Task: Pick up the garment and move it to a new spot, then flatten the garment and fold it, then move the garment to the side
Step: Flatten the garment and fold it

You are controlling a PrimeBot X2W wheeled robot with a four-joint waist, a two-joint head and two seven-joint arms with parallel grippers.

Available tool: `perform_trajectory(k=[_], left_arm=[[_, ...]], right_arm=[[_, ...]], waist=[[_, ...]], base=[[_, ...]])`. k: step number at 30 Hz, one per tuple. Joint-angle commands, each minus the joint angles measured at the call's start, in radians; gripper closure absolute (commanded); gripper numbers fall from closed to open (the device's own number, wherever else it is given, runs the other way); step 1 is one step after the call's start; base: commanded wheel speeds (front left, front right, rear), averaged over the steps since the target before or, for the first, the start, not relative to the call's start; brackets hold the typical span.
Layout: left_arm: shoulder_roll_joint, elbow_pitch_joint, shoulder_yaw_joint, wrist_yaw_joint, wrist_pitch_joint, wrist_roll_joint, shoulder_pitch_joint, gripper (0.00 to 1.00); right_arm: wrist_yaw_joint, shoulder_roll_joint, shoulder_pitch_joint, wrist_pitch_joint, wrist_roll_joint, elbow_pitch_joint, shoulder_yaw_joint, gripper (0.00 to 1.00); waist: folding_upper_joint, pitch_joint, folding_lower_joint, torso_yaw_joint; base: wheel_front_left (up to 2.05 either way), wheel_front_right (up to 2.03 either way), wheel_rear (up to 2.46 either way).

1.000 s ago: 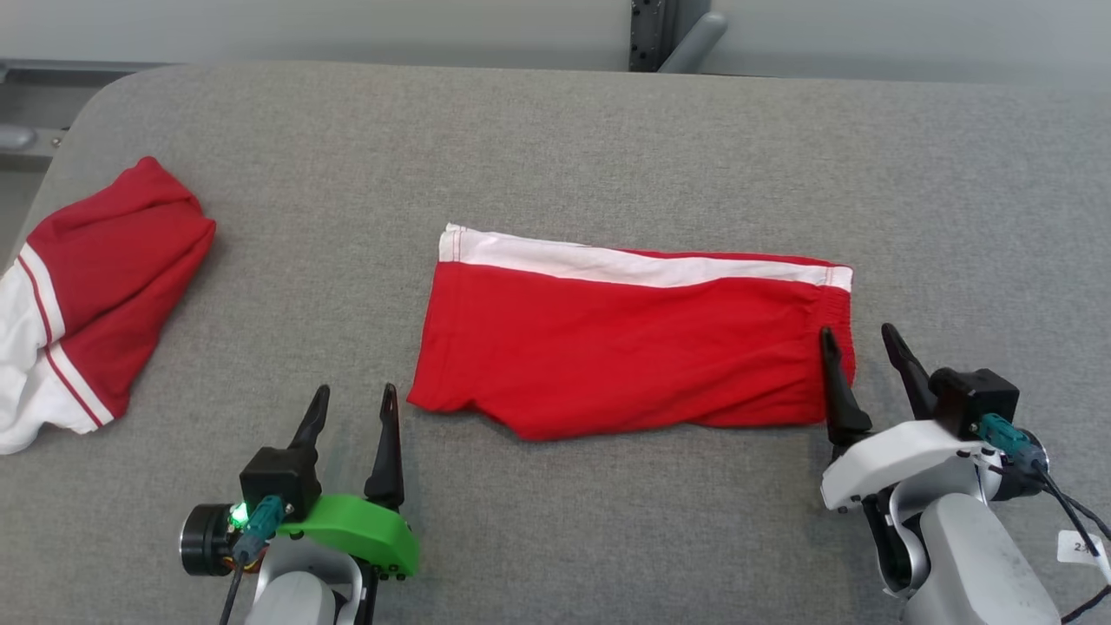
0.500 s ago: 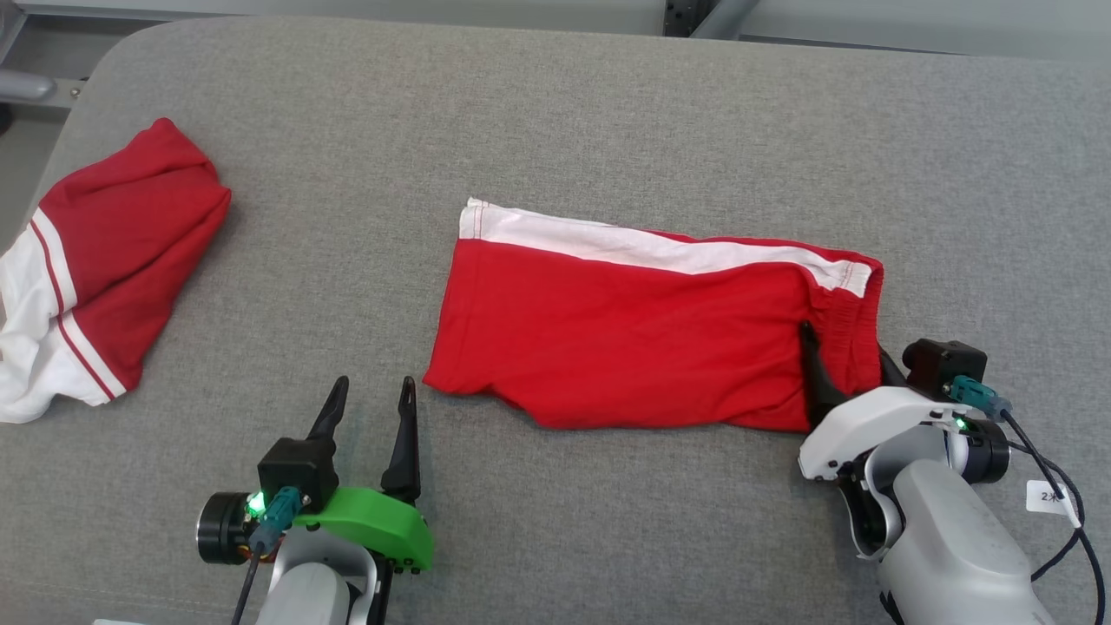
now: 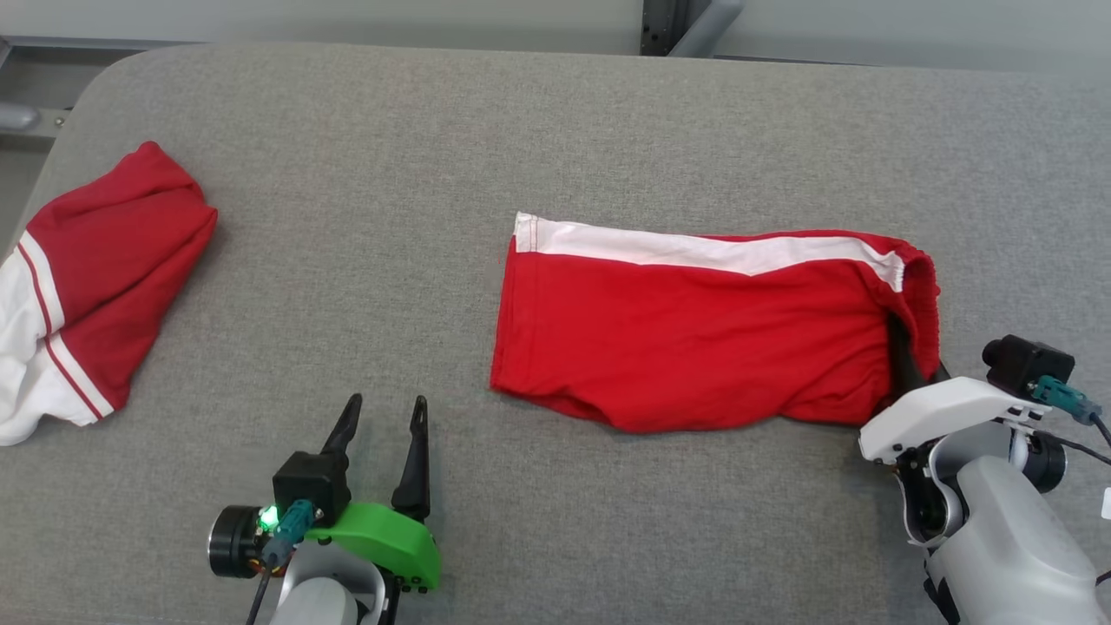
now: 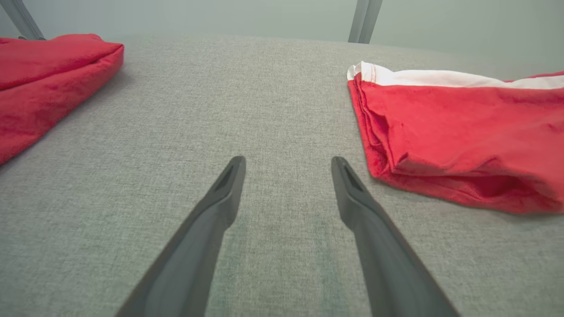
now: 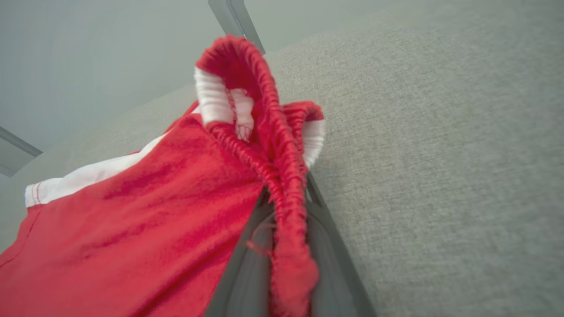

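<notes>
Right gripper (image 3: 907, 360), reaching forward, clamped on the gathered waistband (image 5: 282, 176) of the red white-striped fabric shorts (image 3: 694, 338); left gripper (image 3: 386, 408), fingers apart, poised over grey cloth-covered table (image 3: 521, 130).

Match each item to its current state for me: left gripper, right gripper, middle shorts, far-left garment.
Items:
1. left gripper
2. right gripper
3. middle shorts
4. far-left garment

States:
A. shut on the waistband
B. lying untouched, apart from both grippers
C. open, holding nothing
D. spread out, one end pinched and raised

Pairs: 1-C, 2-A, 3-D, 4-B
</notes>
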Motion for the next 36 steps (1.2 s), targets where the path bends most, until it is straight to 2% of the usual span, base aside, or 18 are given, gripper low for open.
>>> perform_trajectory(k=[1, 4, 5, 8, 14, 18, 23, 24, 25, 26, 27, 31, 36], left_arm=[[0.002, 0.007, -0.003, 0.001, 0.0, 0.001, 0.016, 0.0], [0.002, 0.009, -0.007, 0.004, 0.0, -0.003, 0.018, 0.0], [0.002, 0.013, -0.013, 0.005, 0.0, -0.007, 0.02, 0.0], [0.002, 0.016, -0.029, 0.004, 0.0, -0.013, 0.022, 0.0], [0.002, 0.019, -0.076, 0.006, 0.0, -0.042, 0.021, 0.0], [0.003, 0.019, -0.107, 0.01, 0.0, -0.062, 0.013, 0.0], [0.003, 0.01, -0.146, 0.02, 0.0, -0.083, 0.003, 0.0], [0.003, 0.009, -0.153, 0.023, 0.0, -0.086, 0.003, 0.0], [0.002, 0.01, -0.156, 0.025, 0.0, -0.09, 0.007, 0.0], [0.002, 0.01, -0.156, 0.025, 0.0, -0.09, 0.007, 0.0], [0.002, 0.011, -0.158, 0.027, 0.0, -0.09, 0.01, 0.0], [0.002, 0.011, -0.149, 0.035, 0.0, -0.093, 0.03, 0.0], [0.002, 0.001, -0.098, 0.048, 0.0, -0.092, 0.041, 0.0]], right_arm=[[-0.002, -0.019, 0.001, 0.0, 0.02, -0.008, 0.014, 1.0], [-0.001, -0.034, -0.01, 0.015, 0.076, -0.046, 0.088, 1.0], [-0.001, -0.037, -0.012, 0.051, 0.143, -0.097, 0.158, 1.0], [-0.001, -0.052, -0.007, 0.121, 0.25, -0.191, 0.262, 1.0], [-0.001, -0.039, -0.027, 0.259, 0.406, -0.314, 0.411, 1.0], [-0.001, -0.012, -0.06, 0.293, 0.442, -0.289, 0.458, 1.0], [-0.001, 0.013, -0.119, 0.261, 0.425, -0.184, 0.478, 1.0], [-0.001, 0.018, -0.129, 0.247, 0.421, -0.156, 0.475, 0.92], [-0.001, 0.024, -0.141, 0.234, 0.416, -0.127, 0.474, 0.55], [-0.001, 0.024, -0.141, 0.234, 0.416, -0.127, 0.474, 0.55], [-0.001, 0.029, -0.153, 0.219, 0.412, -0.102, 0.473, 0.0], [-0.001, 0.044, -0.189, 0.146, 0.404, -0.024, 0.48, 0.0], [-0.001, 0.045, -0.186, 0.053, 0.418, 0.026, 0.472, 0.0]], waist=[[0.0, -0.01, 0.0, -0.011], [0.0, -0.015, 0.0, -0.02], [0.0, -0.018, 0.0, -0.022], [0.0, -0.021, 0.0, -0.02], [0.0, -0.03, 0.0, 0.018], [0.0, -0.033, 0.0, 0.078], [0.0, -0.033, 0.0, 0.174], [0.0, -0.034, 0.0, 0.191], [0.0, -0.035, 0.0, 0.206], [0.0, -0.035, 0.0, 0.206], [0.0, -0.035, 0.0, 0.219], [0.0, -0.042, 0.0, 0.243], [0.0, -0.061, 0.0, 0.213]], base=[[0.0, 0.0, 0.0], [0.0, 0.0, 0.0], [0.0, 0.0, 0.0], [0.0, 0.0, 0.0], [0.0, 0.0, 0.0], [0.0, 0.0, 0.0], [0.0, 0.0, 0.0], [0.0, 0.0, 0.0], [0.0, 0.0, 0.0], [0.0, 0.0, 0.0], [0.0, 0.0, 0.0], [0.0, 0.0, 0.0], [0.0, 0.0, 0.0]])
